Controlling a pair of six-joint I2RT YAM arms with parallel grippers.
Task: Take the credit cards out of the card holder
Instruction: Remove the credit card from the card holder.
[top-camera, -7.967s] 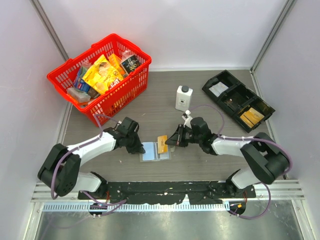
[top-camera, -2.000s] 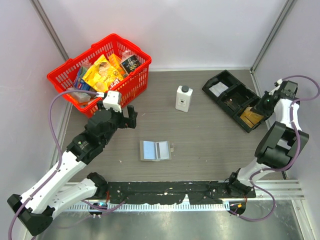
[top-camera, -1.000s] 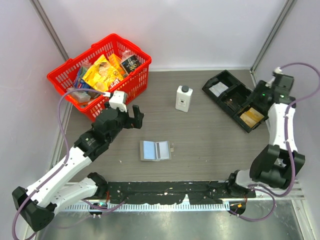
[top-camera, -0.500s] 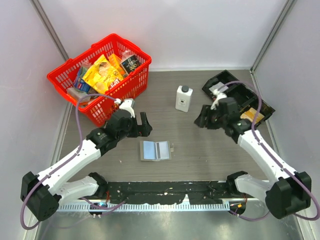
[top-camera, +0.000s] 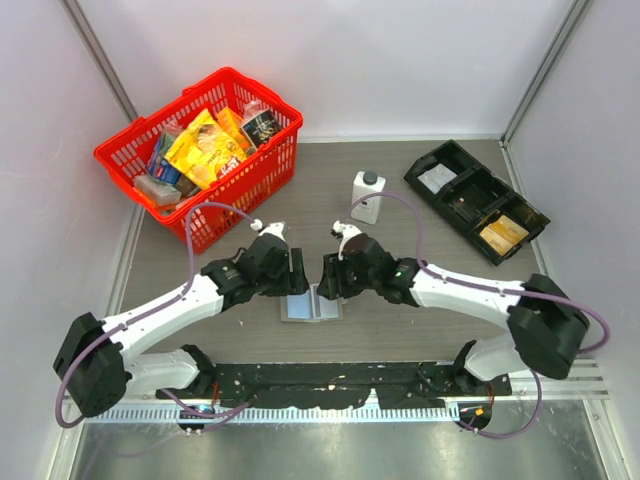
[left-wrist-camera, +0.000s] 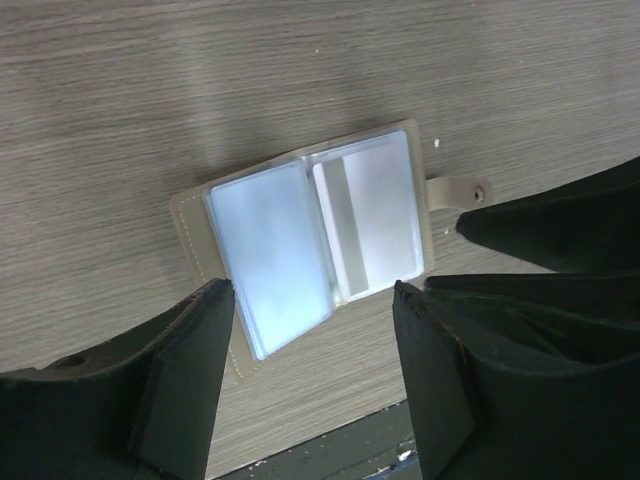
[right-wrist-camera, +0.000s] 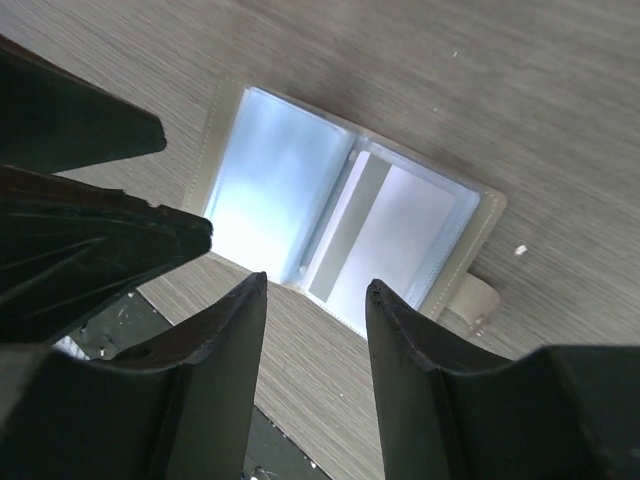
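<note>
Card holder (top-camera: 311, 304) lying open on the table (top-camera: 420, 215), near centre.
Taupe cover, pale blue and grey-white credit cards (left-wrist-camera: 272, 255) in clear pockets; left gripper (top-camera: 297, 275) and right gripper (top-camera: 326, 282) above it, spread, empty.

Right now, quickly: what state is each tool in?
Left tool: open, holding nothing, over the card holder.
Right tool: open, holding nothing, over the same holder.

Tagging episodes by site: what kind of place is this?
Likely a robot lab test cell, not a home or shop: plain white walls box in a wood-grain table, with staged props, a red shopping basket and a black compartment tray.
</note>
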